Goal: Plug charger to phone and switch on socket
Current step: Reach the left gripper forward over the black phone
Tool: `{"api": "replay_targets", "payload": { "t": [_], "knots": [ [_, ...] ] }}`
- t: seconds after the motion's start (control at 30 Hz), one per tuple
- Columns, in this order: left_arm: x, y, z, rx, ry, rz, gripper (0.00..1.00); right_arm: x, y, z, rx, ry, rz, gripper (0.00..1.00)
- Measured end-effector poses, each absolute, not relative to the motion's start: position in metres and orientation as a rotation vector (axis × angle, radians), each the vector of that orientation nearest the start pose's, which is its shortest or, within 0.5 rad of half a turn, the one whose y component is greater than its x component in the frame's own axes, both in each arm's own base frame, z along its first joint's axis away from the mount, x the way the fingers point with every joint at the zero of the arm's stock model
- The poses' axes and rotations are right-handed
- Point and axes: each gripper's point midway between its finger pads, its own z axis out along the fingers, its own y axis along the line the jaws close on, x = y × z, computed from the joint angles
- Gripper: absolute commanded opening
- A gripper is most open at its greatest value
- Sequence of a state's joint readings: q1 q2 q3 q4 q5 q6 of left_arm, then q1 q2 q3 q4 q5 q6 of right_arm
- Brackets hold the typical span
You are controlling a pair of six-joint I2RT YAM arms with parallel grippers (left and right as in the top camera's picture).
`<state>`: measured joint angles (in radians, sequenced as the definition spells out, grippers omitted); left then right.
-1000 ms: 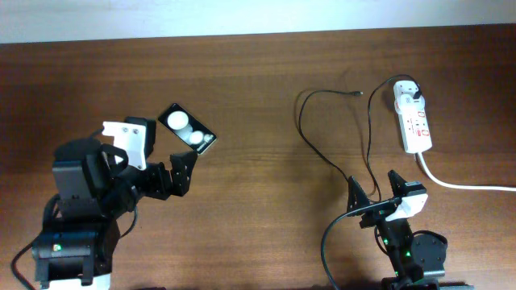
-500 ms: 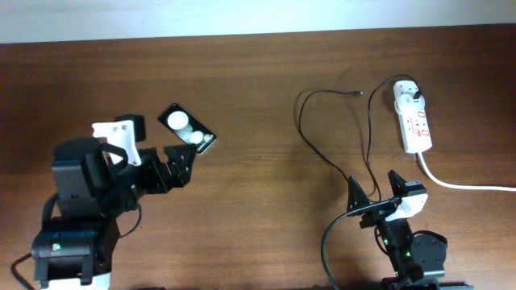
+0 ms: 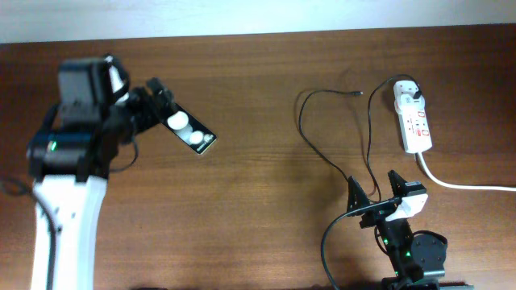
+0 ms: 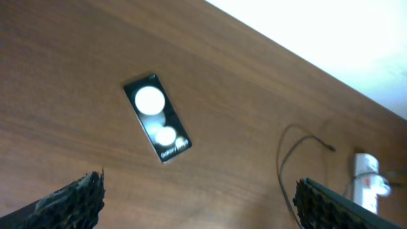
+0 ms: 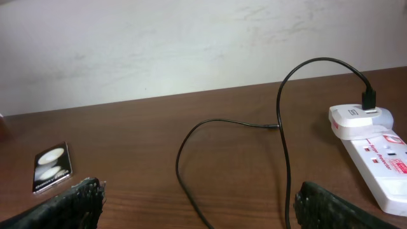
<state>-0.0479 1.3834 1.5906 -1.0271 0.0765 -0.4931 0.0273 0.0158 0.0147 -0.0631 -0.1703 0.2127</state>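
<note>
phone (image 4: 157, 118) lies untouched; left gripper (image 4: 200, 194) spread wide, holding nothing.

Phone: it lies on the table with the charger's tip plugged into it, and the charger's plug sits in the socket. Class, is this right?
No. The tip of the charger lies loose, far from the phone, as the overhead view shows. The plug does sit in the socket.

Black phone (image 3: 190, 131) with white circles, white red-marked socket (image 3: 414, 122), black charger (image 3: 299, 121), brown table (image 3: 258, 209)
</note>
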Motion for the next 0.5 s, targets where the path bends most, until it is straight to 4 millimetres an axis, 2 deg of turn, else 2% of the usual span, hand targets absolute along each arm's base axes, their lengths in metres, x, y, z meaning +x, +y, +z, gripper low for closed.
{"api": "replay_targets", "payload": {
  "t": [0.17,0.3,0.4,0.47,0.5],
  "knots": [
    [0.408,-0.054,0.306,-0.528,2.380,-0.246,1.00,0.243,0.036,0.162,0.022,1.643,0.323,0.99],
    [0.441,-0.062,0.294,-0.598,2.374,-0.192,0.99,0.243,0.036,0.162,0.021,1.643,0.323,0.99],
    [0.461,-0.062,0.269,-0.664,2.401,-0.153,0.99,0.243,0.036,0.162,0.021,1.643,0.323,0.99],
    [0.470,-0.063,0.238,-0.706,2.456,-0.115,0.99,0.243,0.036,0.162,0.022,1.643,0.323,0.99],
    [0.472,-0.063,0.229,-0.719,2.473,-0.103,0.99,0.243,0.036,0.162,0.022,1.643,0.323,0.99]
  ]
}}
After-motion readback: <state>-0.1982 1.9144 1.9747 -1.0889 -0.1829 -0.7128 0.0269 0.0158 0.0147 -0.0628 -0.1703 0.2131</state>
